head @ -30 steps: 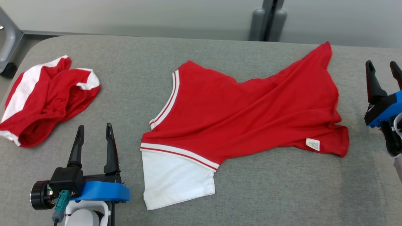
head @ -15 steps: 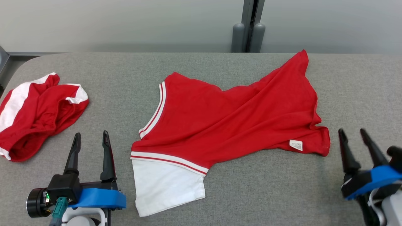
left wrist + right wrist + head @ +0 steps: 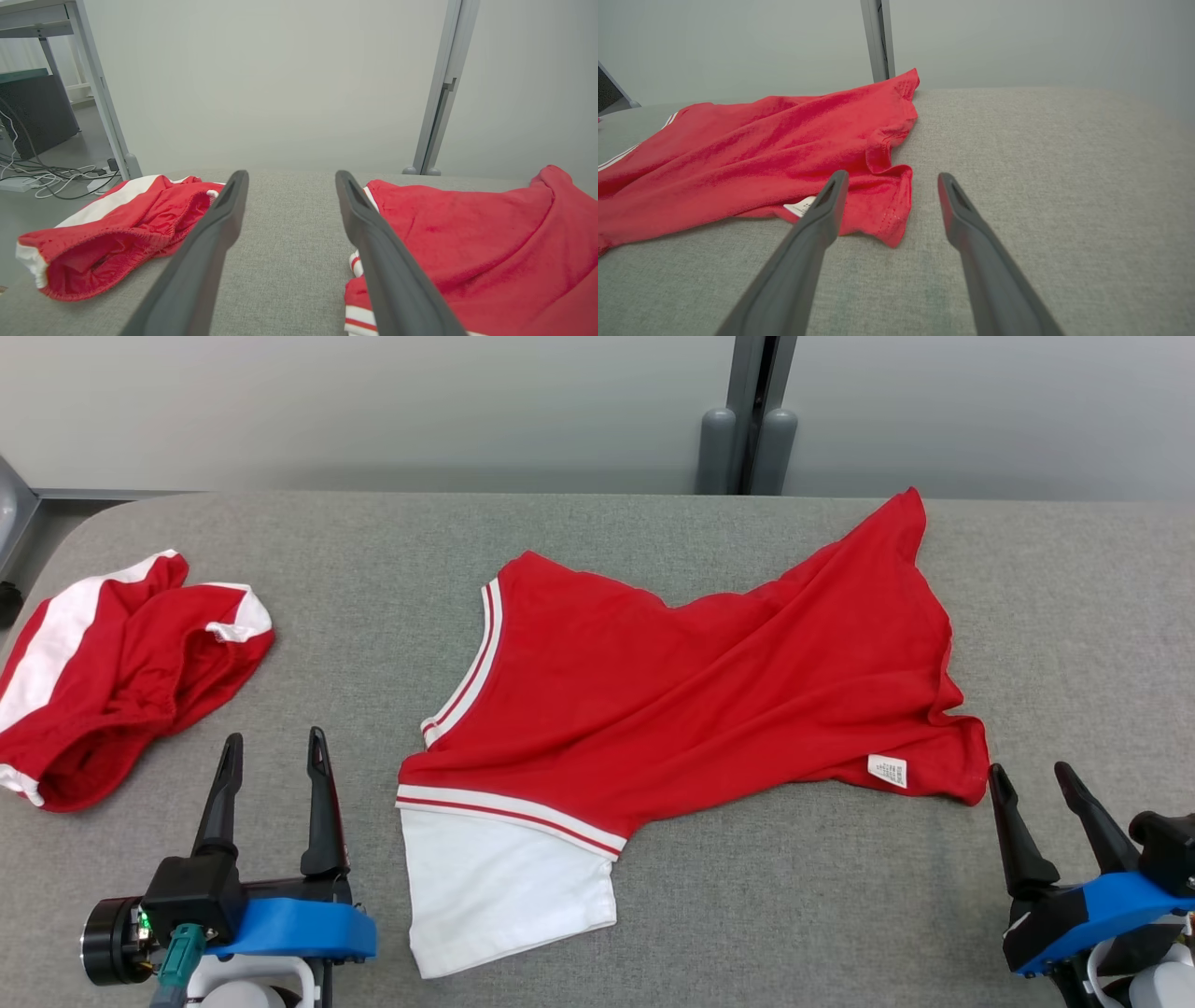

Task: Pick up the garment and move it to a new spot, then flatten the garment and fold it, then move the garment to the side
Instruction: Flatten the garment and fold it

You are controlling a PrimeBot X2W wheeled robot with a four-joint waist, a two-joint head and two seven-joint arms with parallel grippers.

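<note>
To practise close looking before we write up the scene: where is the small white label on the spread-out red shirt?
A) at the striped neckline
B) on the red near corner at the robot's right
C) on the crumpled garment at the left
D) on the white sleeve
B: the white label lies on the red shirt at its near right corner, far from the white sleeve and the striped neckline.

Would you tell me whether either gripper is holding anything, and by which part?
Nothing is held: the left gripper and the right gripper stand open beside the red, white-sleeved fabric shirt.
</note>
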